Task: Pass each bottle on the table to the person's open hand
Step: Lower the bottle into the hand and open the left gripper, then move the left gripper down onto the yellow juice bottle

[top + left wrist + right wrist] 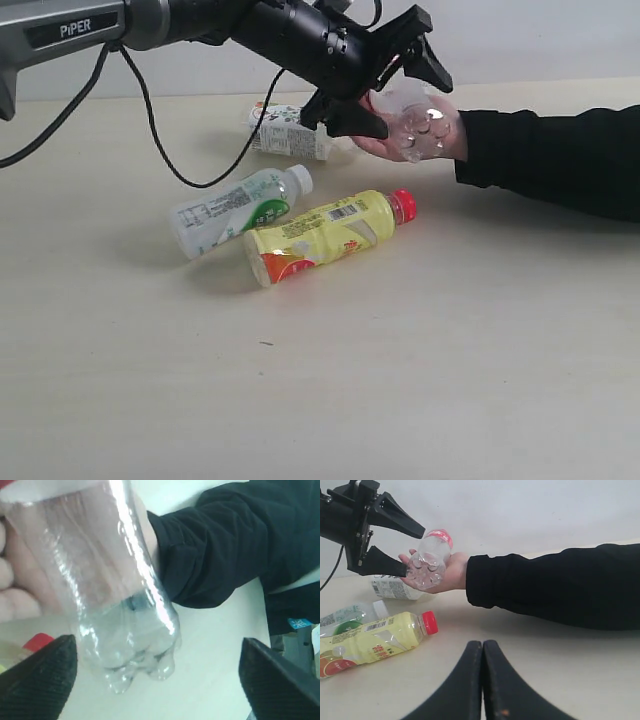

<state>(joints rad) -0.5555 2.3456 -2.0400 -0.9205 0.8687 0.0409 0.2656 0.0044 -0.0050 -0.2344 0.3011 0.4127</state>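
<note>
Four small plastic bottles are in view over a broad, pale beige wood-grain table (400, 380) with a plain white wall (540, 40) behind it.

Three lie on their sides on the table. The yellow bottle with a red cap (320, 235) is nearest, and the white-green bottle with a white cap (235, 210) lies just beside it. The clear squarish bottle with a white floral label (285, 130) is farther back.

The fourth, a clear bottle with a red label (420, 120), rests across the person's bare upturned hand (450, 575), which is held well above the table.

The black left gripper (410, 100) stands with its jaws spread wide on either side of that bottle, not touching it. The black right gripper (482, 650) shows only in its own wrist view, with its fingers pressed together and nothing between them.

The left gripper hides one end of the squarish bottle. The black sleeve (560, 155) runs off the frame (no more of the person shows). The print on the labels is too small to read.
</note>
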